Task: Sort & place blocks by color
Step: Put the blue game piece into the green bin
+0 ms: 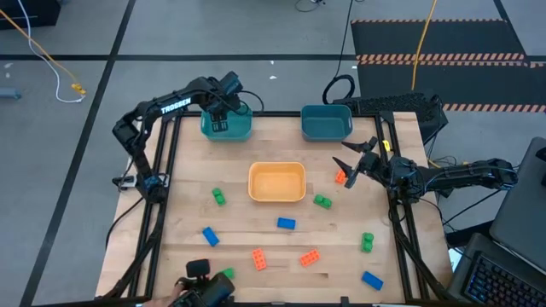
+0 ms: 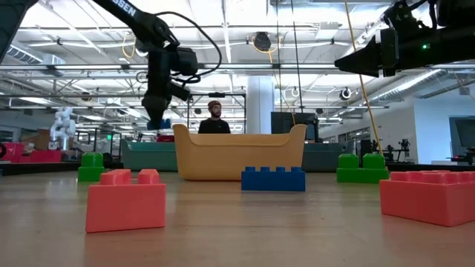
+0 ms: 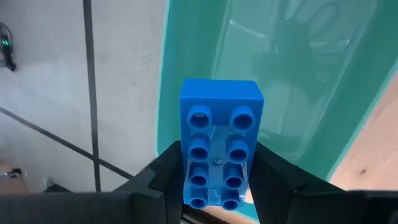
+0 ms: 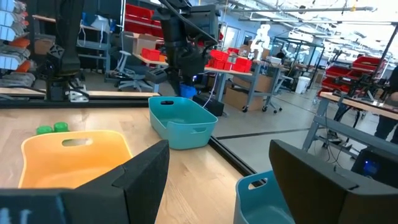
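Blocks: in my low view an orange block point(image 2: 125, 205) sits nearest, and another orange block point(image 2: 430, 194) is cut off at the frame edge. Farther back, my left gripper point(image 3: 214, 186) pinches a blue block point(image 3: 219, 146) above the left teal bin point(image 1: 227, 124). My right gripper point(image 1: 354, 164) hangs wide open, empty, above the table near the right teal bin point(image 1: 327, 122).

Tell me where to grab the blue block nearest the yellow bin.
Come straight down and close on its two long sides, mid-length. The blue block lies flat, studs up, with bare table around it. The right claw, open beside an orange block, is free; the left claw grips a second block over a teal bin.
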